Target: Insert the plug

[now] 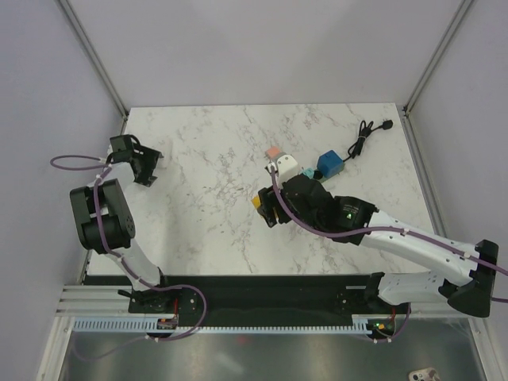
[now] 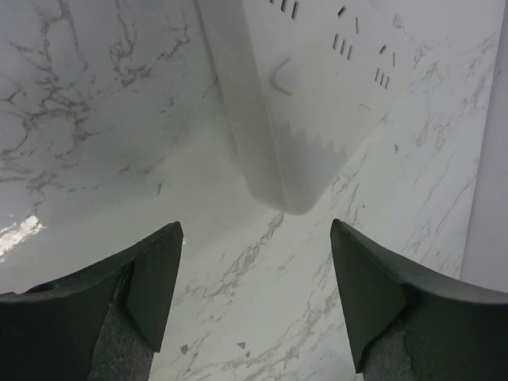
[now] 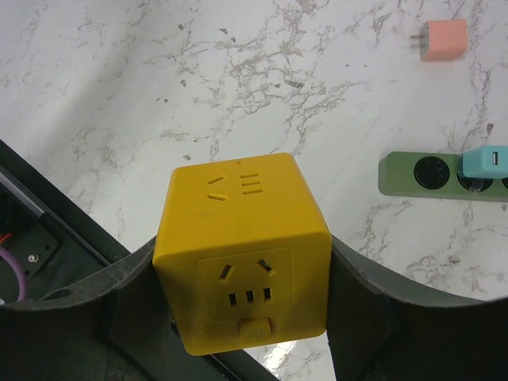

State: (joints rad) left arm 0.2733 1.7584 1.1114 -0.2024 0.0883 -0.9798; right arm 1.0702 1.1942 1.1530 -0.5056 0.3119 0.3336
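A yellow cube adapter [image 3: 242, 254] with socket slots on its faces and a small button sits between the fingers of my right gripper [image 3: 244, 266], which is shut on its two sides. From above, that gripper [image 1: 266, 208] hovers over the middle of the table with the yellow cube [image 1: 257, 202] at its tip. No prongs show on the cube. A green power strip [image 3: 421, 175] lies ahead with a teal plug [image 3: 488, 163] seated in it. My left gripper [image 2: 254, 238] stands open just short of a white power strip [image 2: 309, 95], holding nothing.
A pink adapter [image 3: 443, 40] with visible prongs lies beyond the green strip. A blue cube [image 1: 330, 164] trails a black cable [image 1: 363, 136] toward the back right. The left arm [image 1: 99, 210] is folded at the table's left edge.
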